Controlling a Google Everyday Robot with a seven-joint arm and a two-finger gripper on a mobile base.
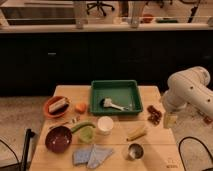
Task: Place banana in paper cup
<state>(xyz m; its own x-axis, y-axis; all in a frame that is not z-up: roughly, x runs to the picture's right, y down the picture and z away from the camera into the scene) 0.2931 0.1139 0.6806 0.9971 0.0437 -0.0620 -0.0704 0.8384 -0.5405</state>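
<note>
The pale-yellow banana (137, 132) lies on the wooden table (155, 147), right of centre. The white paper cup (104, 125) stands upright to its left, a short gap away. My white arm comes in from the right, and my gripper (170, 120) hangs at the table's right edge, to the right of the banana and well above the tabletop. It holds nothing that I can see.
A green tray (129, 107) with a white brush (112, 104) sits behind the cup. A light-green cup (87, 134), dark red pan with a green handle, orange fruit (81, 107), orange bowl (55, 106), blue cloth (92, 156), metal cup (133, 151) and red-brown snack (154, 115) are around.
</note>
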